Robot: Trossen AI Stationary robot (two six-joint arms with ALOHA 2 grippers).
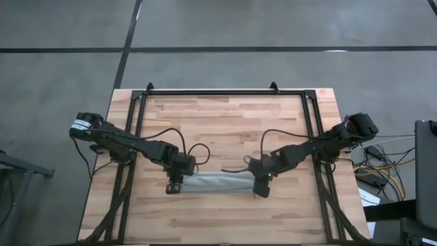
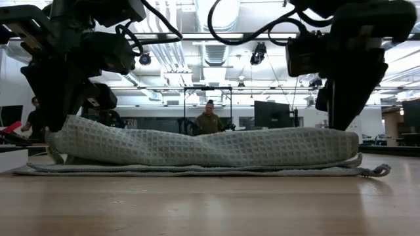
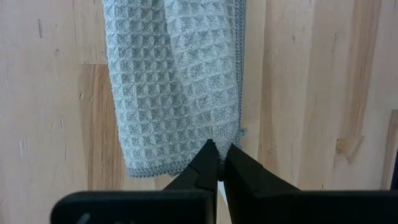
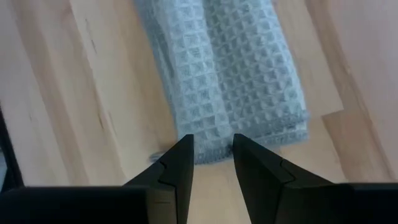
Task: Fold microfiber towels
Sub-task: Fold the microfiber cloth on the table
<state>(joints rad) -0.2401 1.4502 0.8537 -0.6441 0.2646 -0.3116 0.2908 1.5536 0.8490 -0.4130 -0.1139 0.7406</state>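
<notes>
The right claw has its two dark fingers parted, with a clear gap between the tips. Just past them lies the end of the folded grey-green waffle-weave towel, flat on the pale wooden surface and stretching away from the claw.

Even, bright light across the wooden tabletop from above, no harsh glare, and only a soft shadow hugging the folded towel. Down at table height, ceiling lamps blaze white (nearly blown out), so both arms read as dark silhouettes. The near tabletop there goes blurry, and the room behind is hazy. The left wrist view is sharp on the towel's weave, the right one blurred; both are softly lit, fingers black and featureless.
</notes>
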